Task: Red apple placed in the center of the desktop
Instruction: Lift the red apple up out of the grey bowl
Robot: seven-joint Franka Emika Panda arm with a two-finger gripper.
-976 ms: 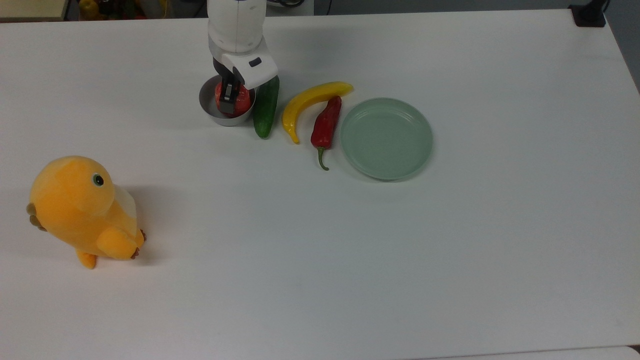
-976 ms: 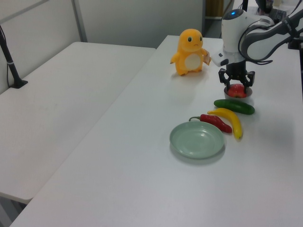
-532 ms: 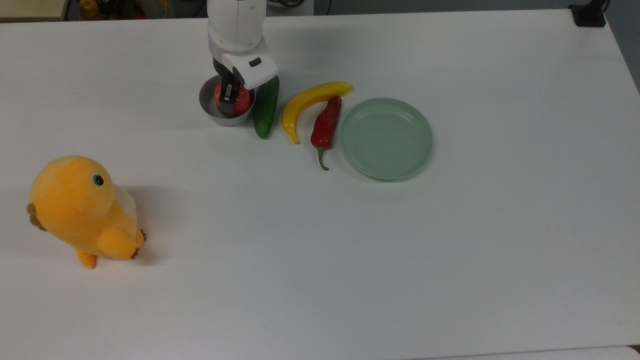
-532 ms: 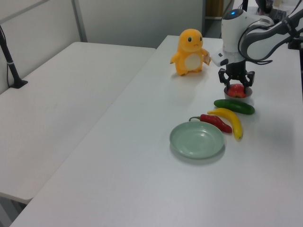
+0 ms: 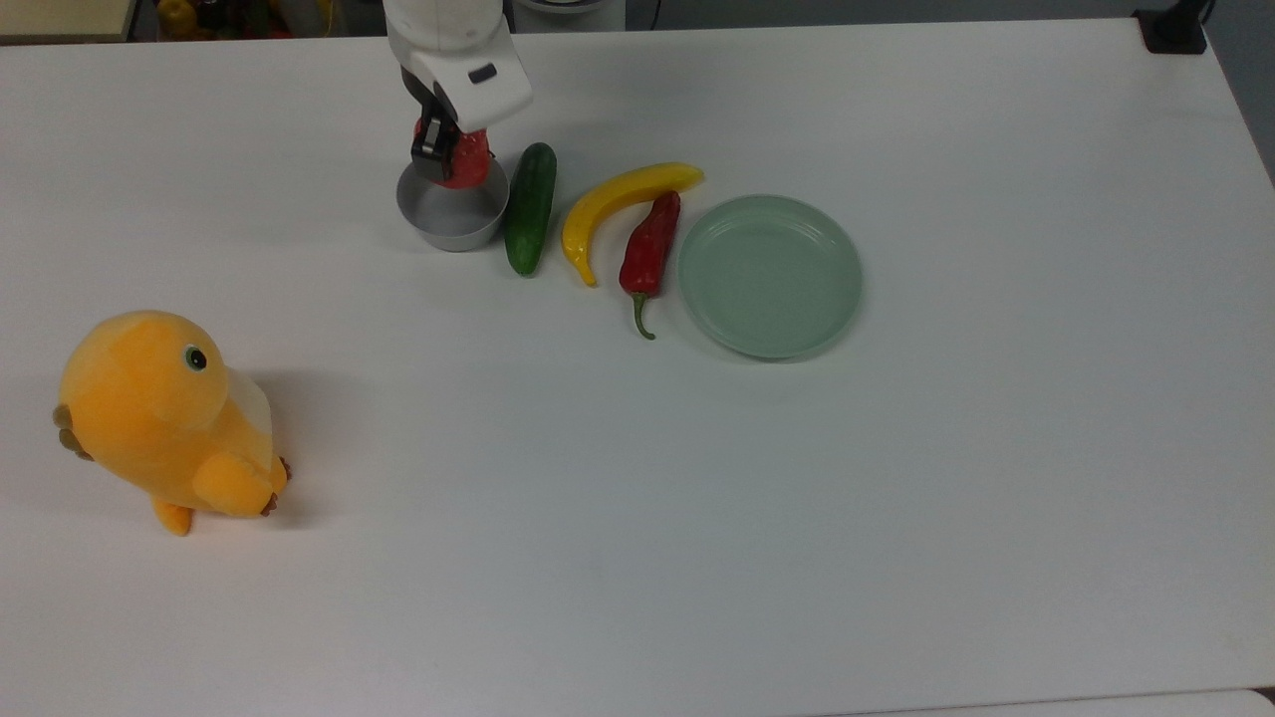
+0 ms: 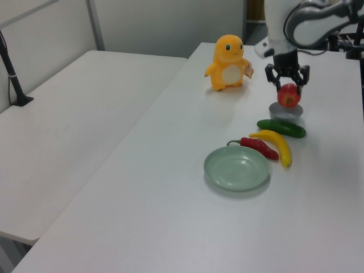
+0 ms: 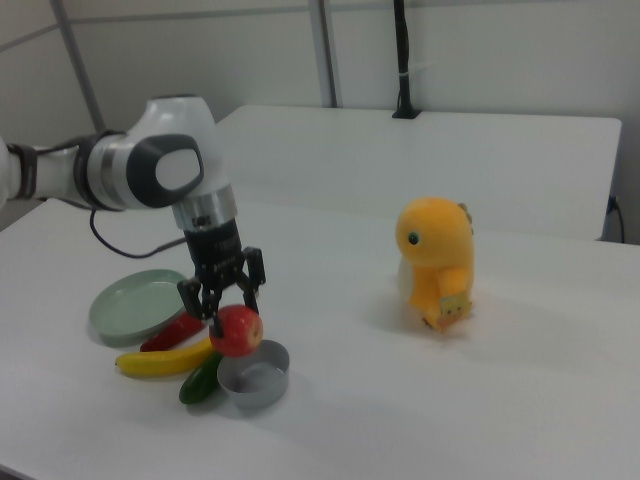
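Observation:
The red apple point(image 5: 464, 159) point(image 6: 289, 95) point(image 7: 236, 331) hangs in the air just above the grey bowl point(image 5: 453, 213) point(image 6: 286, 112) point(image 7: 254, 375), which now stands empty. My gripper point(image 5: 448, 154) point(image 6: 288, 82) point(image 7: 226, 300) is shut on the apple from above, fingers down its sides. The white desktop point(image 5: 637, 478) point(image 6: 187, 227) point(image 7: 420, 400) stretches wide around them; the bowl sits toward the far edge in the top view.
Beside the bowl lie a green cucumber point(image 5: 529, 207), a yellow banana point(image 5: 618, 204), a red chili pepper point(image 5: 648, 249) and a pale-green plate point(image 5: 770, 275) in a row. An orange plush toy point(image 5: 164, 423) stands at the top view's left.
The gripper has risen with the apple in it, lifting it out of the grey bowl. The bowl and other items stay put.

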